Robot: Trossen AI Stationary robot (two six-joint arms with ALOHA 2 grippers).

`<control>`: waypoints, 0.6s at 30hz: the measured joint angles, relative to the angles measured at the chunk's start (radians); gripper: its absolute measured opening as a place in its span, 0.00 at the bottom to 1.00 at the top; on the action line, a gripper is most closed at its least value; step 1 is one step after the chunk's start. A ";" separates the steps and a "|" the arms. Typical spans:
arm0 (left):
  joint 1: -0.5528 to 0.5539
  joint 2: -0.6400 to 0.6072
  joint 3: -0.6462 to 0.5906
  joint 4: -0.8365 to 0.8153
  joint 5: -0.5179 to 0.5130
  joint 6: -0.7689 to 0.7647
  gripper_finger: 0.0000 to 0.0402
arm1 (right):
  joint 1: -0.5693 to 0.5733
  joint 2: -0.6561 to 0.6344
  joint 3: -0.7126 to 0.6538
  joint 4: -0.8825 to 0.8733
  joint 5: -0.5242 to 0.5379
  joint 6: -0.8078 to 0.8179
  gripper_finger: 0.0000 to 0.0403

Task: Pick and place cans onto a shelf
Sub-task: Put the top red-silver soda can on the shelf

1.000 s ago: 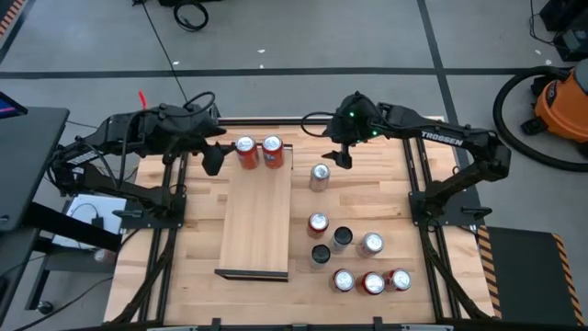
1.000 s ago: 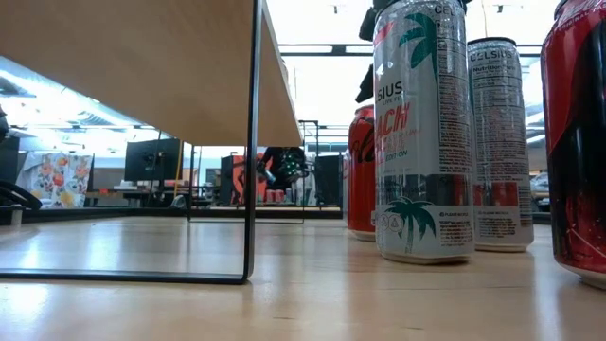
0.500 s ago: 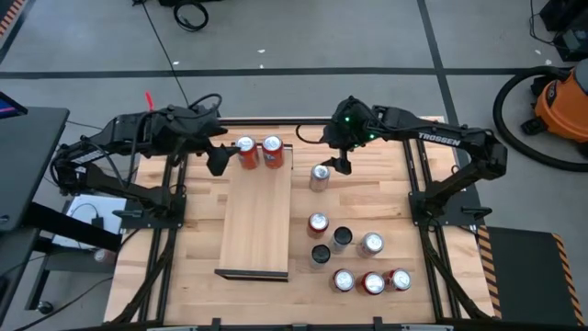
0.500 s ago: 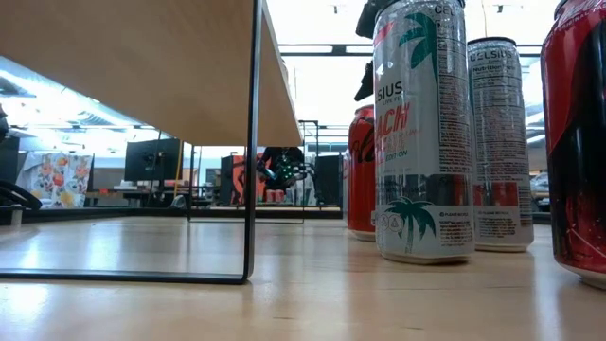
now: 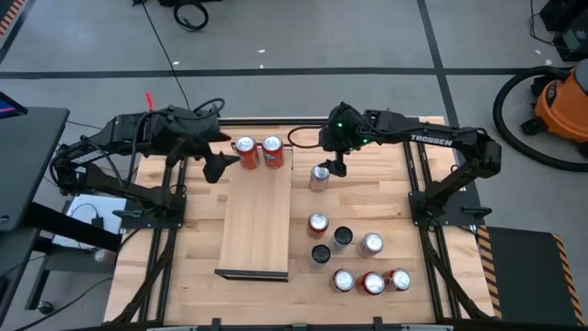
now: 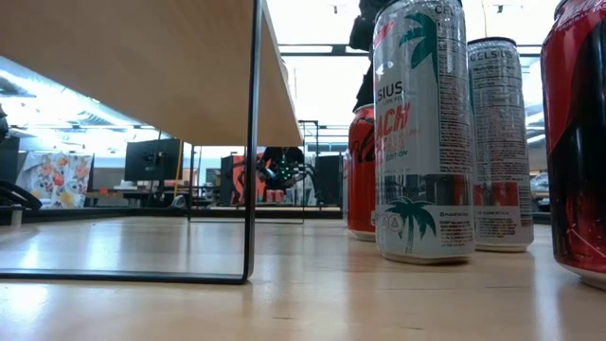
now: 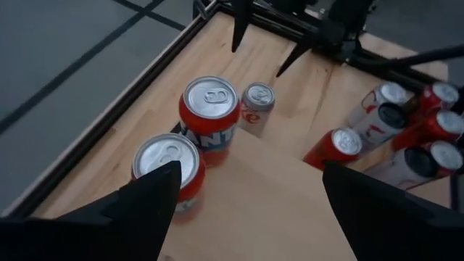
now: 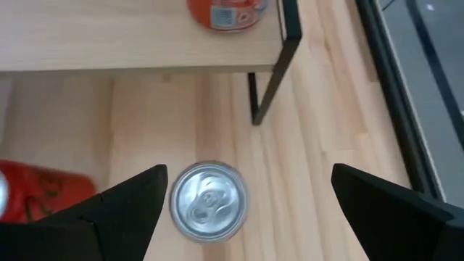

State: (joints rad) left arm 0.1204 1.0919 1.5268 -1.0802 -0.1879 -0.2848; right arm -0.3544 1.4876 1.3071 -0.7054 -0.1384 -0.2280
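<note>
Above silver can (image 8: 208, 201), right gripper (image 5: 334, 164) gapes wide, holding nothing

The wooden tabletop (image 5: 377, 198) sits in a black frame (image 5: 424, 184) on a grey floor (image 5: 294, 37) crossed by dark lines. An orange vacuum (image 5: 562, 101) with a black hose (image 5: 511, 103) stands at 2 o'clock. A coiled cable (image 5: 191, 14) lies at 12 o'clock. A dark desk (image 5: 23, 165) is at 9 o'clock, a white box (image 5: 87, 216) beside it. Monitors (image 6: 151, 159) stand in the room beyond.

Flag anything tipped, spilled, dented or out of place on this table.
Nothing stands out. Two orange cans stand upright at the shelf's far end; the cans on the table, including the silver can, are upright with no spill.
</note>
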 joint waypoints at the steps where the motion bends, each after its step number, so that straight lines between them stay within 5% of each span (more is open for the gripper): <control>1: 0.000 -0.001 0.000 0.000 -0.001 0.023 0.87 | 0.001 0.000 0.000 0.004 0.012 0.000 0.99; 6: 0.000 0.002 0.000 0.018 -0.050 0.116 0.87 | -0.002 0.000 0.001 0.034 0.074 -0.009 0.99; 13: 0.000 0.008 0.000 0.015 -0.111 0.170 0.87 | -0.008 0.000 0.026 -0.028 0.008 0.048 0.99; 18: 0.000 0.008 0.000 0.022 -0.109 -0.093 0.87 | 0.001 0.000 0.099 -0.068 -0.024 0.064 0.99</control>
State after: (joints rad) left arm 0.1204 1.0999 1.5265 -1.0584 -0.2970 -0.3774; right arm -0.3534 1.4872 1.4060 -0.7739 -0.1629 -0.1640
